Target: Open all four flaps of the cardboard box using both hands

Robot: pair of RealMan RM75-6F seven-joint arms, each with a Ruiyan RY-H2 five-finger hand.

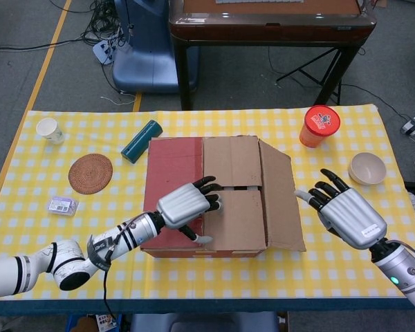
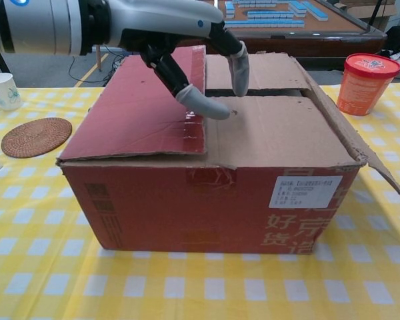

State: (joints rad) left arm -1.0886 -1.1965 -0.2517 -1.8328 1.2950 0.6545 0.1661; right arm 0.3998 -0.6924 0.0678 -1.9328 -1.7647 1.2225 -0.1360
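My worktop (image 1: 332, 273) wears a yellow-and-white checked cloth. The cardboard box (image 1: 221, 197) on it is red outside — its left flap (image 1: 173, 173) shows glossy red, the other flaps plain brown — with a white label (image 2: 305, 192) and paler characters printed on the front. My left hand (image 1: 187, 206) is silver-backed with black fingers and pale grey tips; my right hand (image 1: 346, 214) has the same colours. A teal cylinder (image 1: 141, 141), a brown woven coaster (image 1: 90, 173), a white paper cup (image 1: 50, 129), a beige bowl (image 1: 367, 168) and an orange tub (image 1: 319, 126) with a red lid lie around — the floor (image 1: 69, 76) is grey, crossed by a yellow line.
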